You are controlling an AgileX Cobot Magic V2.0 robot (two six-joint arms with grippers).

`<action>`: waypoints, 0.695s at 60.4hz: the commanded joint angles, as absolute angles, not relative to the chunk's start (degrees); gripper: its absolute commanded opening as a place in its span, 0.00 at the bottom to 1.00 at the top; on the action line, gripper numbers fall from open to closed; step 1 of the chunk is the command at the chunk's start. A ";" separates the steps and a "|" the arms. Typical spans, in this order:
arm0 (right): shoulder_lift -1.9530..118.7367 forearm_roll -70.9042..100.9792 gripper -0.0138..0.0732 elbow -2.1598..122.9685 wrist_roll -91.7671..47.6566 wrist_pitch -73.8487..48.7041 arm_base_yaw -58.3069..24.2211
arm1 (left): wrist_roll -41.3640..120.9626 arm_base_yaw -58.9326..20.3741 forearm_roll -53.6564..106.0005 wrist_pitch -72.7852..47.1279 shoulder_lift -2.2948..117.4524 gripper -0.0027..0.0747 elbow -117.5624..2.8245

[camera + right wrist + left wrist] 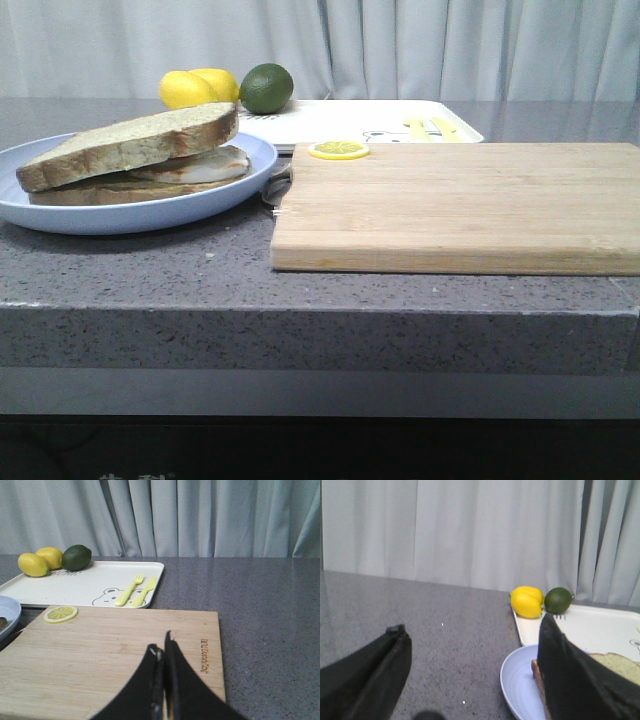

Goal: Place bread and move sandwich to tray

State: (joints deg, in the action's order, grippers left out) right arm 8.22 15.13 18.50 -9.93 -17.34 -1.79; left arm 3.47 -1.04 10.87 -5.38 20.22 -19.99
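A thick slice of bread (130,140) lies tilted on a fried egg (205,165) and a lower slice, making a sandwich on a pale-blue plate (150,214) at the left. The white tray (330,120) lies behind the plate and board. Neither gripper shows in the front view. In the left wrist view my left gripper (472,622) is open and empty beside the plate (520,680), with the bread's edge (620,662) behind one finger. My right gripper (163,646) is shut and empty over the wooden cutting board (100,650). The tray also shows in the right wrist view (85,582).
A lemon slice (338,150) lies on the cutting board (460,200). Two lemons (195,88) and a lime (266,88) sit at the tray's far left. A yellow fork (129,590) and knife (145,591) lie on the tray. A curtain hangs behind the table.
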 commanded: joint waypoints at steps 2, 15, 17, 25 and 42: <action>8.73 15.66 0.09 20.05 -9.98 -12.94 -1.45 | 3.24 -1.08 12.22 -2.92 27.81 0.71 -23.75; 8.73 15.66 0.09 20.05 -9.98 -12.94 -1.45 | 3.24 -1.08 12.22 -12.75 47.25 0.71 -34.37; 8.73 15.66 0.09 20.05 -9.98 -12.94 -1.45 | 3.24 -1.08 12.22 -14.01 49.88 0.71 -36.36; 8.73 15.66 0.09 20.05 -9.98 -12.94 -1.45 | 3.24 -1.08 12.22 -19.32 60.24 0.71 -44.02; 8.73 15.66 0.09 20.05 -9.98 -12.94 -1.45 | 3.24 -3.51 12.68 -28.65 76.49 0.71 -56.99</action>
State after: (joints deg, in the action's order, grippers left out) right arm 8.22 15.13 18.50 -9.93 -17.34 -1.79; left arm 3.47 -2.05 11.79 -29.63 75.28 -52.64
